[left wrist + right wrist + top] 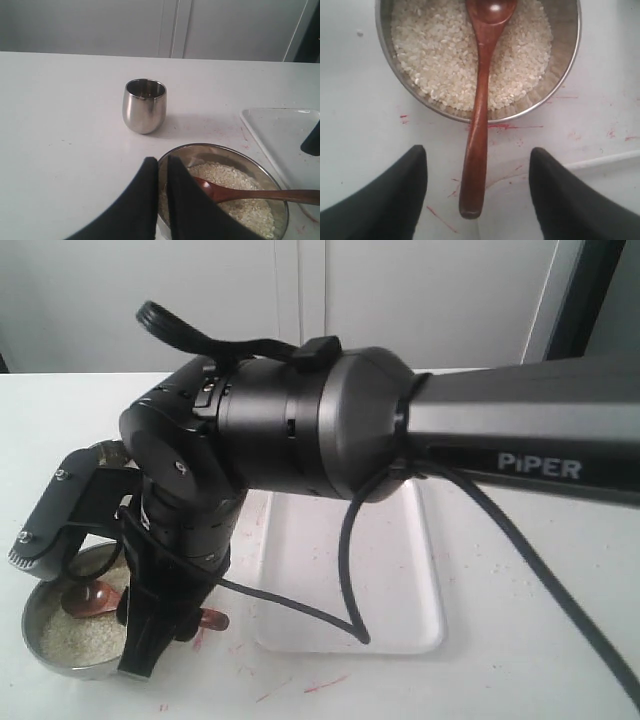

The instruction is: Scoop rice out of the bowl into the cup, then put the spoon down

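Note:
The steel bowl holds white rice. The wooden spoon lies with its scoop on the rice and its handle out over the rim onto the table. My right gripper is open, with one finger on each side of the handle's end and neither touching it. My left gripper is nearly shut and held up clear of the bowl. The small steel cup stands upright on the table beyond the bowl. In the exterior view, the bowl sits at the front left under the right gripper.
A clear shallow tray lies on the white table just right of the bowl, and its edge runs by the right fingers. Red marks streak the table around the spoon handle. The right arm reaches across the middle.

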{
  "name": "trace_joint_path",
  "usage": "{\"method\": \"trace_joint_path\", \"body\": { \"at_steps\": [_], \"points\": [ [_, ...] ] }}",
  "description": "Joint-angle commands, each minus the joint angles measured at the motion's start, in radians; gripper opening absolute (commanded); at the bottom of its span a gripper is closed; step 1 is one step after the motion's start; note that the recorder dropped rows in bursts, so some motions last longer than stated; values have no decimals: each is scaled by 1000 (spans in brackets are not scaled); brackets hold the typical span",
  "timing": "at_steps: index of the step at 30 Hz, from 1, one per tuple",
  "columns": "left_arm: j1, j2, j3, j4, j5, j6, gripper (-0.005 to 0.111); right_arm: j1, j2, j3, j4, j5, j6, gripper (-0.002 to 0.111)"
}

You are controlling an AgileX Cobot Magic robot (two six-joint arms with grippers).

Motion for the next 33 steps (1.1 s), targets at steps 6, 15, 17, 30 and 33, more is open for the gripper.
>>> {"method": "trace_joint_path", "body": {
  "at_steps": [6,15,17,30,33],
  "points": [
    [-2,-4,-3,-9,3,-2,14,-50,46,-38,33,74,22,57],
    [-2,-4,-3,-9,3,-2,14,-60,79,-38,136,76,-11,57],
    [-2,-4,-3,-9,3,-2,14,-60,91,-38,137,81,-11,57],
    [-2,-4,-3,-9,3,-2,14,-60,98,-38,131,62,-11,51],
    [-2,-4,-3,-9,3,-2,14,-60,98,-38,131,71,-11,46]
  ]
}}
